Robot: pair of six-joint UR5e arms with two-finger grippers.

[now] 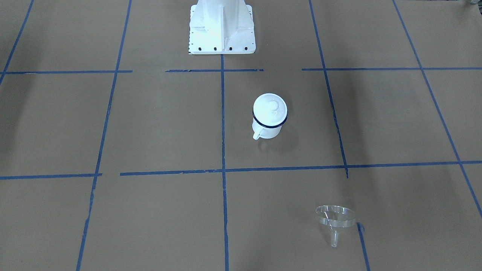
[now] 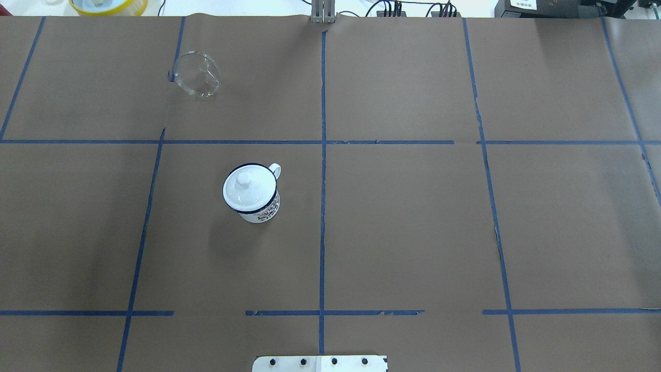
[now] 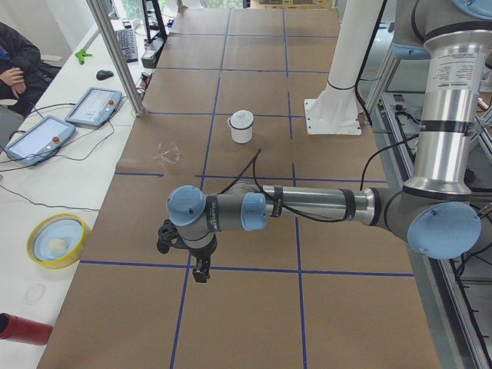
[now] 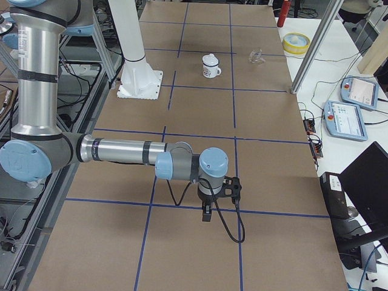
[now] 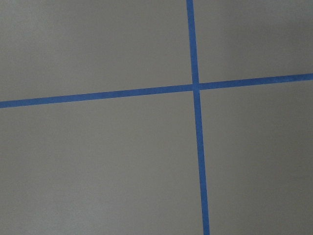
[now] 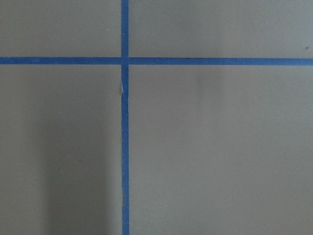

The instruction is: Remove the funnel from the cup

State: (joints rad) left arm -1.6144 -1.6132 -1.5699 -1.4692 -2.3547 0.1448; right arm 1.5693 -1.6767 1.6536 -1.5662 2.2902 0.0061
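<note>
Closest in, around the robot's base (image 2: 320, 363), I have plenty of room, and both arms are stretched out low toward the two ends of the table (image 2: 413, 232). The left tool (image 3: 201, 275) and the right tool (image 4: 207, 216) each hang over bare paper with nothing visible in them. I only see them from the side cameras, so I cannot tell whether their fingers are apart or together. The wrist cameras give me only blue tape lines (image 5: 195, 88). Further out, on the robot's left half, the cup (image 1: 268, 131) stands upright with a white lid (image 1: 270, 109) seated on it and its handle turned away from the base. The funnel (image 1: 335, 219) is not in it: it lies tipped on its side well beyond the cup, further to the left and near the far edge. I judge the job done, so the risk now is undoing it. The funnel rests partly on its round rim, and I expect a light knock would roll it. The far edge is close behind it, with a yellow bowl (image 2: 108, 5) and cables beyond. Being clear, it is hard to pick out on my screens, so a left-arm sweep inward could clip it. The lid looks merely set on, and a passing elbow could tip it or the cup. The widest room for moving is the robot's right half, where I see only paper and tape.
</note>
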